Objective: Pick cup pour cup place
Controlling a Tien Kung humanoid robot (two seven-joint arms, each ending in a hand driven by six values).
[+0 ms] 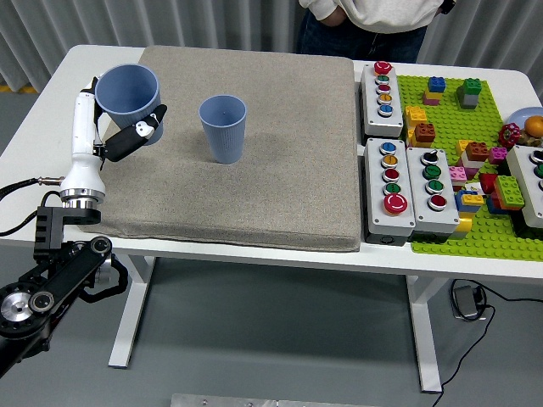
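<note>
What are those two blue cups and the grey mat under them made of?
Both the held cup and the standing cup look like matte plastic, going by their dull, faintly ribbed walls. The mat seems a woven fabric pad, speckled, with soft rounded edges.

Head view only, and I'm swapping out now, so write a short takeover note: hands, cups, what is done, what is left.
Left hand: shut on the held blue cup, upright, at the left part of the grey mat.
Right hand: not in view.
Second blue cup: upright mid-mat, right of the held one, apart from it.
Done: pick. Whether the pour is done cannot be told.
Left: set the held cup down.
A person stands at the far side.
</note>
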